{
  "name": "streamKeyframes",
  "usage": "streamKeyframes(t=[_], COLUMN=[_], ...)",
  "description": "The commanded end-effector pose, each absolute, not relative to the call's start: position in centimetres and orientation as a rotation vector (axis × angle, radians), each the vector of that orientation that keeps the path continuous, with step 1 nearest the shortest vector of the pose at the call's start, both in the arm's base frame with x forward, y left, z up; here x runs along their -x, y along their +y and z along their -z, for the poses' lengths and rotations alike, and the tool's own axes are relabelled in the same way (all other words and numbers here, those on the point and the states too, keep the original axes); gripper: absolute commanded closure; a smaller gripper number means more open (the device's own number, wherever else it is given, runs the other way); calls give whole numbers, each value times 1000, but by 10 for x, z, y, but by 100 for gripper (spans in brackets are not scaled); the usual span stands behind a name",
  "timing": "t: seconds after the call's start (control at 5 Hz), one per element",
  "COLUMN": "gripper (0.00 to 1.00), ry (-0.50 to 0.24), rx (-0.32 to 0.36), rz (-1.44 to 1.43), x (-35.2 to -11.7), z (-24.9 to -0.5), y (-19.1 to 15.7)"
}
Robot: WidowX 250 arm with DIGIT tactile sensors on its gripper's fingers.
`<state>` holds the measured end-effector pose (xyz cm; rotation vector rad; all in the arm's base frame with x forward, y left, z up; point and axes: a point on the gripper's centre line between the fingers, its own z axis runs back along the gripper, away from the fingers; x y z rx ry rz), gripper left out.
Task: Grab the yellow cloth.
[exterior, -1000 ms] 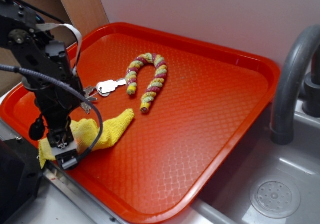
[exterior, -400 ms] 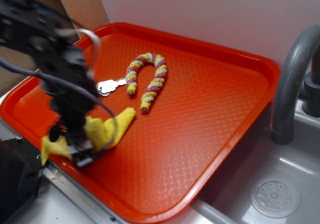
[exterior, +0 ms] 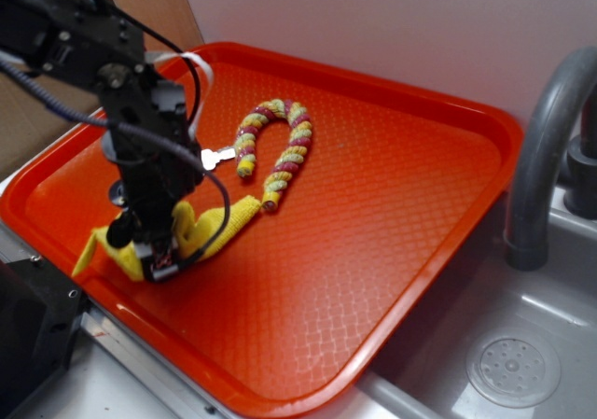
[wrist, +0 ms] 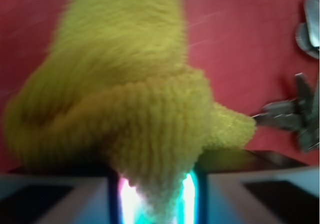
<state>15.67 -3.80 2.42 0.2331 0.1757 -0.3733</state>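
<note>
The yellow cloth [exterior: 210, 230] is a bright yellow terry rag bunched up at the front left of the red tray [exterior: 392, 223]. My gripper [exterior: 157, 262] is shut on its middle and lifts that part, while both ends trail on the tray. In the wrist view the yellow cloth [wrist: 125, 104] fills most of the frame, and a fold of it is pinched between the two fingers, with my gripper [wrist: 156, 201] at the bottom edge.
A striped cane-shaped rope toy [exterior: 278, 148] lies at the tray's middle back. A metal key [exterior: 216, 157] lies beside it, and it also shows at the wrist view's right edge [wrist: 310, 24]. A grey faucet [exterior: 550, 148] and sink [exterior: 513, 363] are at the right.
The arm has risen and shifted right and back. The cloth's middle has been pulled up and bunched with the gripper, and its right end has slid toward the rope toy.
</note>
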Motion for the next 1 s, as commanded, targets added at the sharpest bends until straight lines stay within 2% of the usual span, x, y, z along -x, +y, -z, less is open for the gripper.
streamKeyframes(t=[0.0, 0.2, 0.4, 0.6, 0.8], gripper=[100, 100, 100, 100, 100], ry=[58, -6, -38, -59, -7], rx=[-189, -141, -158, -191, -224], rz=[156, 12, -68, -45, -22], x=[-164, -152, -141, -144, -164], z=[-99, -148, -197, -247, -242], y=[12, 31, 35, 23, 15])
